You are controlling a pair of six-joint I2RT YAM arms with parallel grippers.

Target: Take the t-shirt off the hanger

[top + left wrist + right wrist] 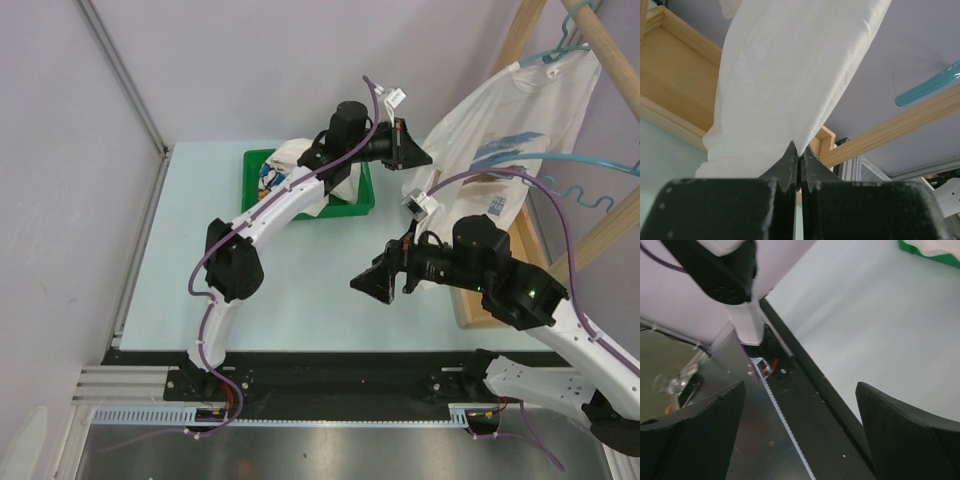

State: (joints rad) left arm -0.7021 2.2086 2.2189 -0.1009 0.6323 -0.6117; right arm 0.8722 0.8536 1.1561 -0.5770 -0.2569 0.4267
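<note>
White t-shirt [510, 120] hangs from a teal hanger [557, 52] on the wooden rack [612, 52] at the far right of the table [290, 290]. It drapes down and to the left, and its lower left edge reaches the left pincer [415, 150]. That pincer is closed tight on the cloth: in the left wrist view the two black tips [799, 152] meet with a fold of the t-shirt [790, 75] pinched between them, and the fabric rises from the tips. A rack beam [890, 132] and part of a teal hanger [930, 87] show behind the cloth.

The right pincer [372, 283] hovers above the table, nearer the arm bases and well apart from the t-shirt. Its jaws stand wide apart with nothing between them; the right wrist view [799, 390] shows the table, its dark near edge and part of an arm in the gap.

A green bin [366, 195] sits at the far middle of the table, partly under the left arm. White cloth [290, 160] lies heaped inside it and spills over the rim. A second teal hanger [590, 190] with a wavy bar hangs lower on the rack, right of the t-shirt.
</note>
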